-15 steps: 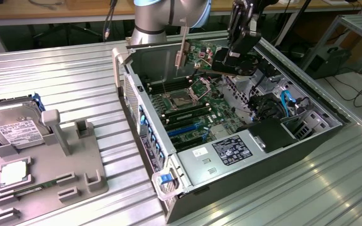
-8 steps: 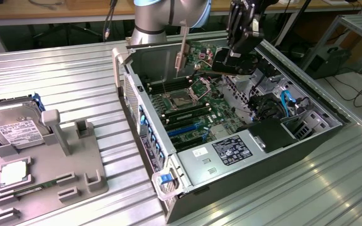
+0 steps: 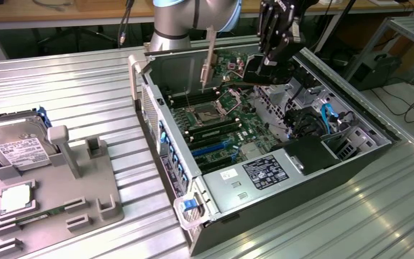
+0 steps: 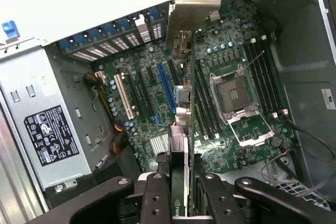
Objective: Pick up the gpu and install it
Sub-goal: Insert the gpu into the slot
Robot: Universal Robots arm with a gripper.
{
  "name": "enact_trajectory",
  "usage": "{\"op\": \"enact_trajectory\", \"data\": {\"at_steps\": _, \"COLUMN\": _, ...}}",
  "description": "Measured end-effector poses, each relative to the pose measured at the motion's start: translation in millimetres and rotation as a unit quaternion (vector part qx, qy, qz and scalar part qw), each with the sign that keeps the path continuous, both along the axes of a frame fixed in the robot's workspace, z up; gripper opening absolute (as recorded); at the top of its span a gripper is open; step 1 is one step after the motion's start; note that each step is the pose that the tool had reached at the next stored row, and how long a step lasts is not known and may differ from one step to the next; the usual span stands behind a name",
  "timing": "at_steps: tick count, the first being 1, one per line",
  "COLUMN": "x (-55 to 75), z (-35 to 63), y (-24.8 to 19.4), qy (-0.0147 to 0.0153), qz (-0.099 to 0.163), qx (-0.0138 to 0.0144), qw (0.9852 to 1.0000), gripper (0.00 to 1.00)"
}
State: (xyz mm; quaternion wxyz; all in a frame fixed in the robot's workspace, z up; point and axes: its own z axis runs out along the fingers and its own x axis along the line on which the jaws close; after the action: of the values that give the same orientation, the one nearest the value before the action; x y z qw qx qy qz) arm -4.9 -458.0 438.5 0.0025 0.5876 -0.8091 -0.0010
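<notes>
Gripper (image 3: 270, 63), clamped on the gpu (image 3: 253, 73), hangs above the far part of the open computer case (image 3: 279, 226). We see the card held on edge over the motherboard (image 3: 218, 121), with its pale bracket (image 3: 209, 60) standing upright on the side toward the exterior view's left.

Reading from the exterior view's left, a grey holder (image 3: 84, 189) lies on the ribbed metal table (image 3: 70, 81). It carries a silver labelled hard drive (image 3: 13, 143) at its far end and a small square silver chip (image 3: 16, 195) nearer the camera. Both are well apart from the gripper.

To the right of the holder lies the case, its side panel off. The processor socket (image 3: 211, 110) sits mid-board, and a labelled power supply (image 3: 264, 172) fills the near corner. At the exterior view's right, a blue cable (image 3: 328, 116) runs among dark wiring inside the case.

In the wrist view we look down the card's length. The two black fingers (image 4: 157, 198) press on its faces, and the bracket is at the end away from them. The card's edge lines up over the strip between the blue expansion slot (image 4: 165, 85) and the memory slots (image 4: 205, 103). We cannot tell whether it touches the board.
</notes>
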Motion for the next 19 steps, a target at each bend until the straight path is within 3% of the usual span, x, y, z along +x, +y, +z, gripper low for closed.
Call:
{"op": "enact_trajectory", "data": {"at_steps": 6, "x": 0.0, "z": 0.0, "y": 0.0, "qy": 0.0, "qz": 0.031, "qx": 0.0001, "qw": 0.9995, "gripper": 0.27}}
{"op": "enact_trajectory", "data": {"at_steps": 13, "x": 0.0, "z": 0.0, "y": 0.0, "qy": 0.0, "qz": 0.079, "qx": 0.0, "qw": 0.9969, "gripper": 0.27}}
{"op": "enact_trajectory", "data": {"at_steps": 19, "x": 0.0, "z": 0.0, "y": 0.0, "qy": 0.0, "qz": 0.096, "qx": 0.0, "qw": 0.9954, "gripper": 0.27}}
